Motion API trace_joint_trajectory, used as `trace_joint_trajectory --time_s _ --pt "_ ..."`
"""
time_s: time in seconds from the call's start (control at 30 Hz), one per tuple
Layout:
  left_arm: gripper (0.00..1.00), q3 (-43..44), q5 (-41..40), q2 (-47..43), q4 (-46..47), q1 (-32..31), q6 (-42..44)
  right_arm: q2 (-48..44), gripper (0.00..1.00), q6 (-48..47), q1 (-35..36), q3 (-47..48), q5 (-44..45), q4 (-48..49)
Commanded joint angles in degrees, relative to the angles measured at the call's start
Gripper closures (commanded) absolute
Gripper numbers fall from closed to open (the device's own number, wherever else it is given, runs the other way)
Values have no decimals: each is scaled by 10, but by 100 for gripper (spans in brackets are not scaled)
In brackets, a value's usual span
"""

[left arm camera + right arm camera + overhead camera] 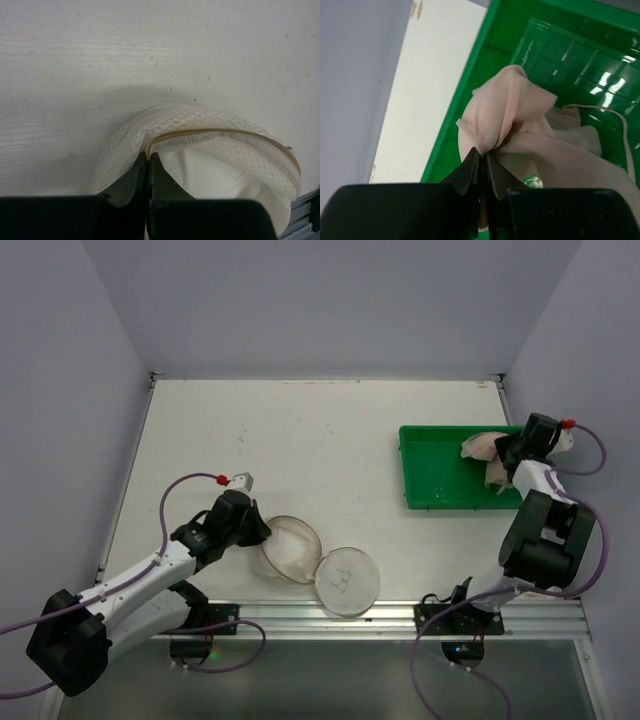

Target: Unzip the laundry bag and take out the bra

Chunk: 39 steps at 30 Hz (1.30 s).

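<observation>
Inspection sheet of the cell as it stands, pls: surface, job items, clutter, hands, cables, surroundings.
Surface: white table, faint scuffs.
Job's things: laundry bag unzipped, its two halves spread open near the front edge; bra partly in the green tray.
Clutter: nothing seen.
Hands: left hand shut on the bag's zip rim; right hand shut on the bra, over the tray.
Cables: purple cables loop off both arms, not touching bag or tray.
Surroundings: plain grey walls on three sides.
</observation>
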Motion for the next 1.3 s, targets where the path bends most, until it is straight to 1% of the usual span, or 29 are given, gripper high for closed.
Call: trace_joint_trajectory --time_s 0.0,0.03,0.07,0.1,0.13,0.17,0.23,0.27,0.3,0.33,0.43,0.47,0.6,0.67,0.7,0.73,0.8,0.83,0.93,1.03,1.1,1.2,1.23,1.27 --pt "100 24 3 -13 -10 4 9 -2 91 24 -17 -2 27 -22" --pt "100 25 3 -16 -12 4 10 -6 88 26 -19 -7 41 -38" --pt "100 28 2 -17 -16 4 10 -12 78 27 -20 -7 48 -50" --pt "100 30 1 -17 -18 4 11 -18 72 28 -20 -10 54 -56" --pt "100 30 1 -17 -19 4 11 -36 65 27 -19 -11 60 -61" --pt "100 32 2 -17 -19 4 11 -44 49 25 -20 -12 68 -72" --pt "100 33 3 -19 -22 4 11 -78 36 19 -20 -11 77 -83" --pt "100 33 4 -21 -22 4 10 -89 26 16 -20 -13 85 -89" --pt "100 33 4 -24 -24 4 10 -102 21 12 -20 -13 87 -92" --pt "100 33 3 -29 -25 4 9 -124 13 5 -19 -11 88 -97" --pt "100 32 -4 -41 -31 4 7 -153 3 -12 -20 -5 88 -116" --pt "100 31 -4 -44 -33 4 7 -171 1 -17 -19 -3 88 -124" --pt "100 37 -9 -52 -39 5 8 -211 1 -38 -18 -7 48 -145" --pt "100 38 -10 -54 -39 4 8 -230 1 -52 -10 -22 18 -147" --pt "100 39 -11 -54 -40 4 8 -255 1 -53 -7 -32 8 -146" --pt "100 41 -11 -54 -41 5 8 -269 1 -56 -5 -56 -8 -137" --pt "100 43 -11 -55 -41 4 8 -296 1 -56 -5 -84 -7 -117" --pt "100 44 -11 -56 -41 4 9 -295 1 -57 -4 -100 -1 -109" --pt "100 44 -8 -59 -41 4 9 -264 1 -65 -4 -88 -12 -132" --pt "100 44 -9 -63 -46 5 8 -257 1 -62 -4 -106 -21 -110" --pt "100 42 -10 -68 -48 5 7 -256 1 -66 -4 -113 -68 -89" --pt "100 38 -12 -70 -45 4 5 -270 3 -102 29 -114 -132 -82" --pt "100 37 -13 -69 -42 5 5 -277 3 -135 81 -117 -139 -78" --pt "100 37 -14 -68 -41 5 5 -293 3 -146 117 -117 -135 -81"
